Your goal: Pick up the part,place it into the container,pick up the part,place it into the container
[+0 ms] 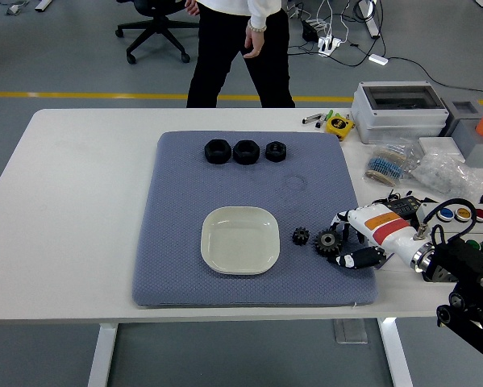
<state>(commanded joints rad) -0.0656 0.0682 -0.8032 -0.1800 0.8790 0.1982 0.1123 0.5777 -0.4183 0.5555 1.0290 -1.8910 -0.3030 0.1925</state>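
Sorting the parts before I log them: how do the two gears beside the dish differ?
The larger gear is wider across than the smaller gear. The larger gear sits right at the fingers of the right hand, while the smaller gear lies free, apart from the hand. The smaller gear is nearer the white dish; the larger gear is farther right. Both are dark, toothed, and lie flat on the blue mat.

Cream dish [240, 239] and black gears [329, 241] on a blue dotted mat [185, 210].

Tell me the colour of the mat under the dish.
Blue-grey with a fine dotted weave; the mat shows best in the head view.
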